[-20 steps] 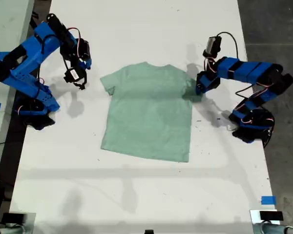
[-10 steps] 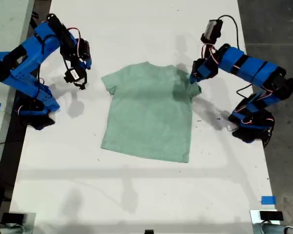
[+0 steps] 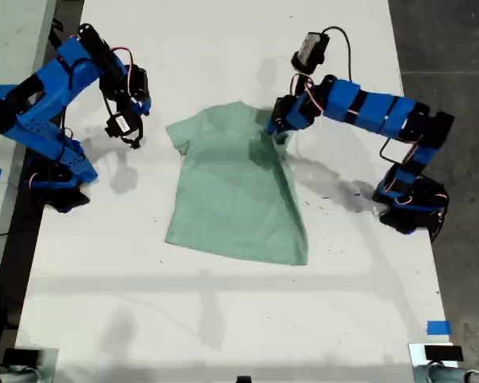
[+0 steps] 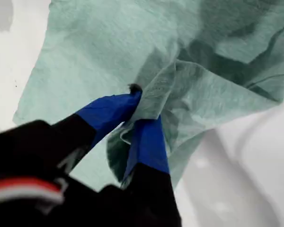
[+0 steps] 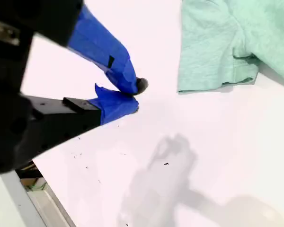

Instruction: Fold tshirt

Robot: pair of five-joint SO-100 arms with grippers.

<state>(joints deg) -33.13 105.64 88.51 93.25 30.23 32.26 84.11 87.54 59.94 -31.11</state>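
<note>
The pale mint-green tshirt point(image 3: 231, 191) lies on the white table point(image 3: 223, 319) in the middle of the exterior view, collar away from the camera. My first gripper point(image 3: 278, 128) point(image 4: 142, 111) is shut on a bunched fold of the tshirt point(image 4: 99, 42), the sleeve side at the exterior view's right, lifted and drawn in over the body. My second gripper point(image 3: 132, 140) point(image 5: 134, 96) hovers shut and empty over bare table, a little apart from the other sleeve point(image 5: 213, 52) at the exterior view's left.
Both blue arm bases stand at the table's sides, one point(image 3: 56, 179) at the exterior view's left, one point(image 3: 411, 203) at its right. A blue tape mark point(image 3: 437, 327) sits near the front right corner of the exterior view. Dark floor lies beyond the table's edges.
My first gripper has risen and moved toward the exterior view's left, dragging the held sleeve and that side of the tshirt over the body. The second arm has stayed still.
</note>
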